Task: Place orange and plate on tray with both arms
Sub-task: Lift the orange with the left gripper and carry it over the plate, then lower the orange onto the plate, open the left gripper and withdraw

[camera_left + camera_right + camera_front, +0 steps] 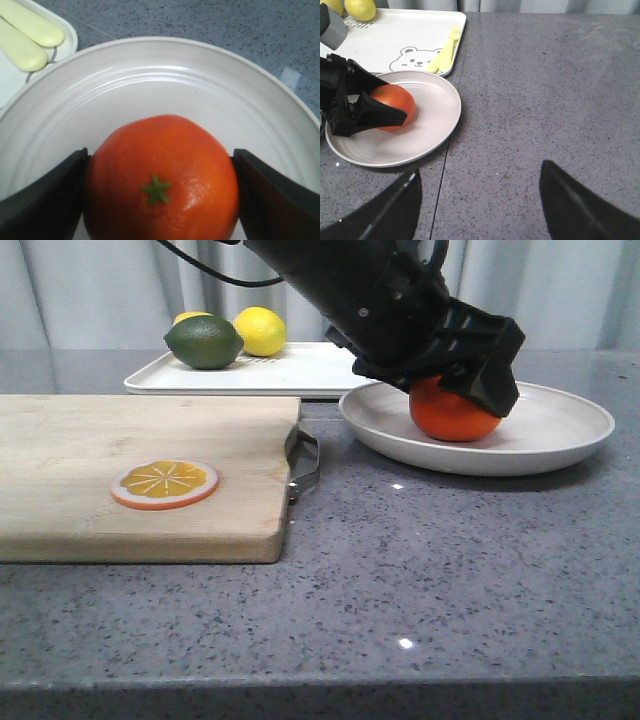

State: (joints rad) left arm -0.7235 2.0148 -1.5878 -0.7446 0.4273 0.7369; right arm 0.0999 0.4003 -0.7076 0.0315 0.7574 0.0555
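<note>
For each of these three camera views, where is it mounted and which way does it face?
Front view: low at the table edge, facing forward; the left arm reaches the orange on the plate.
Left wrist view: on the left arm, looking down between the left gripper fingers at the orange.
Right wrist view: on the right arm, above bare table; right gripper open.
All three share orange and plate.

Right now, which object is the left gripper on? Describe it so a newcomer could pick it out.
On the grey counter, right of the wooden cutting board, sits a round off-white plate. The orange on it is round and whole, unlike the flat slice.
</note>
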